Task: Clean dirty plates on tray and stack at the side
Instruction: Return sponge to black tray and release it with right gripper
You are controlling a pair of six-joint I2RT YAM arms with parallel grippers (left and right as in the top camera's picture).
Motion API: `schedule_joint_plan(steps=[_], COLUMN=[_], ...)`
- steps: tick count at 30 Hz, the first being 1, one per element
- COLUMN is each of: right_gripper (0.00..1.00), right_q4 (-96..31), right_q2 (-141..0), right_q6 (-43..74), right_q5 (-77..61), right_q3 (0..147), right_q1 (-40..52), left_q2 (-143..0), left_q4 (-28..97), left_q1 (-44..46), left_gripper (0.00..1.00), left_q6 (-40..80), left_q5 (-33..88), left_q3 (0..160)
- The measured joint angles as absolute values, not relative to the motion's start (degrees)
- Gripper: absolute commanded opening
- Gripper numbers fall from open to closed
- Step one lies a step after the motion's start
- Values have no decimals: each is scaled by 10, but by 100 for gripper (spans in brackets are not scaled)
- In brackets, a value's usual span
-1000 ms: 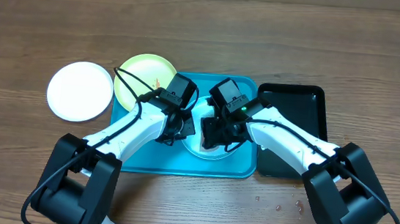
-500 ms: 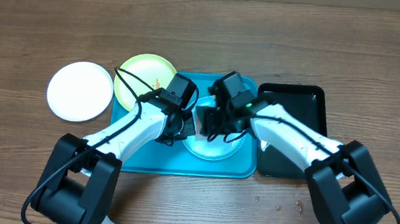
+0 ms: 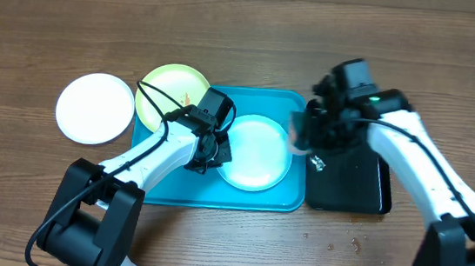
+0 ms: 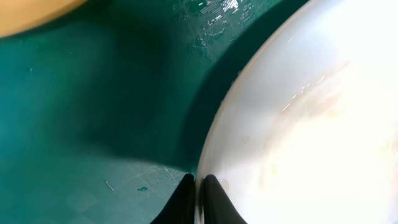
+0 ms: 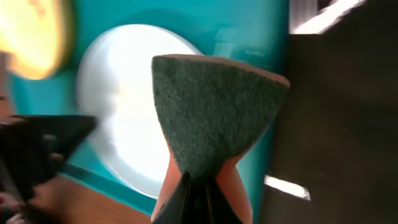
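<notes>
Overhead: left gripper [image 3: 218,153] pinched tight on left rim of light blue plate [image 3: 257,152], mid turquoise tray [image 3: 171,189]. Right gripper [image 5: 198,186] clamped on green-faced sponge [image 5: 214,106] over tray's right edge, beside black tray [image 3: 355,186]. White plate [image 3: 95,108] apart on table, left.

The left arm [image 3: 152,155] reaches forward and inward, with its wrist bent low. The left gripper [image 4: 198,194] points down with its jaws almost together, apparently pinching the rim of the plate [image 4: 298,112]. The right arm [image 3: 418,159] stretches forward, elbow out, and is blurred in the overhead view. The right gripper [image 5: 198,186] is clamped tight on a sponge [image 5: 214,106].
</notes>
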State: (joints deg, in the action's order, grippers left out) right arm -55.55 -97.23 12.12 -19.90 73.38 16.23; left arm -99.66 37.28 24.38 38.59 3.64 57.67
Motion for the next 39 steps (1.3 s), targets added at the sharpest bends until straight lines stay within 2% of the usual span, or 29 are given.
schedule_joint_plan(steps=[8, 23, 26, 31, 33, 34, 37, 39], right_gripper=[4, 4, 11, 12, 22, 38, 38, 38], right_q4=[-639, -563, -561, -560, -556, -555, -554, -551], right_q2=[-968, -968, -968, -968, -968, -968, -968, -968], right_q6=[83, 74, 74, 72, 73, 73, 71, 70], right_q5=[-23, 66, 69, 71, 71, 71, 73, 75], right_q3=[728, 638, 637, 637, 637, 637, 637, 637], right_q1=[86, 83, 83, 83, 83, 83, 83, 83], left_q2=[-997, -997, -997, -997, -997, -997, -997, -997], left_q4=[373, 375, 375, 375, 376, 377, 377, 377], left_q1=[244, 244, 244, 244, 244, 244, 244, 244], left_gripper=[9, 10, 12, 12, 12, 13, 19, 27], left_q6=[386, 386, 386, 386, 386, 386, 385, 382], left_q5=[37, 38, 38, 39, 39, 39, 39, 39], left_q3=[577, 577, 577, 577, 577, 577, 577, 577])
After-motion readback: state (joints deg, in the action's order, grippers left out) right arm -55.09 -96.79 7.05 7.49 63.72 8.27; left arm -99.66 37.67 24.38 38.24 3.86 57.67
